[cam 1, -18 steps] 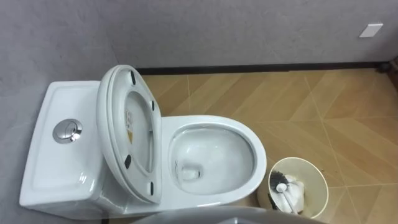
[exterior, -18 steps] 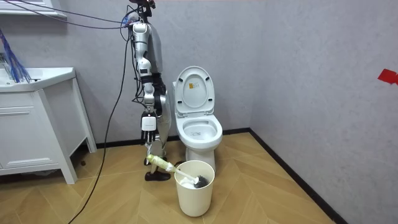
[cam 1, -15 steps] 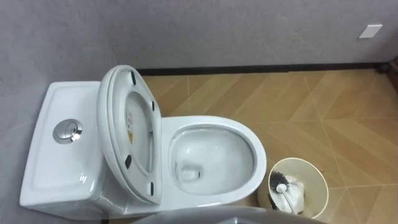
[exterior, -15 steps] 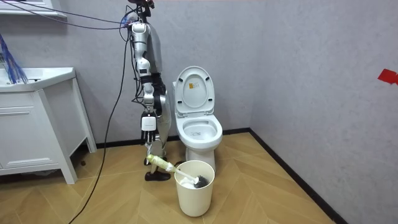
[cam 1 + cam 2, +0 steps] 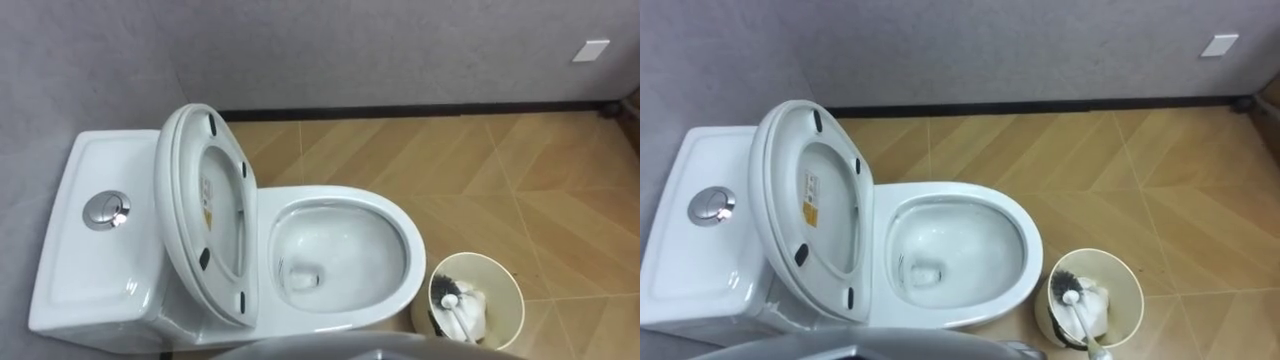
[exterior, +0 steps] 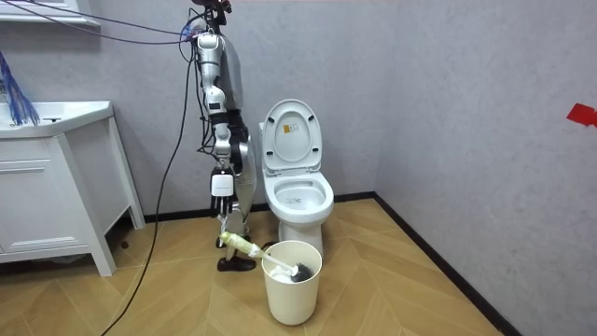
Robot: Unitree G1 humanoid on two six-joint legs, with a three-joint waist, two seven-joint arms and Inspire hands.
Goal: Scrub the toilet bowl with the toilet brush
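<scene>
Right hand (image 6: 222, 189) is seen hanging low at the robot's side in the room view; whether it is released or clenched cannot be told. Just below it, the toilet brush (image 5: 458, 312) is leaned head-down in the bin (image 5: 480, 256), handle sticking out over the rim toward the robot. The bin is set on the floor, near and right of the toilet bowl (image 5: 345, 197). The seat (image 5: 176, 210) is raised against the tank (image 5: 95, 275), left.

Body: your robot stands upright, torso straight | Right arm: hangs down along its side, elbow directly above the right hand (image 6: 222, 184) | Right hand: low at hip level, close against the body.
</scene>
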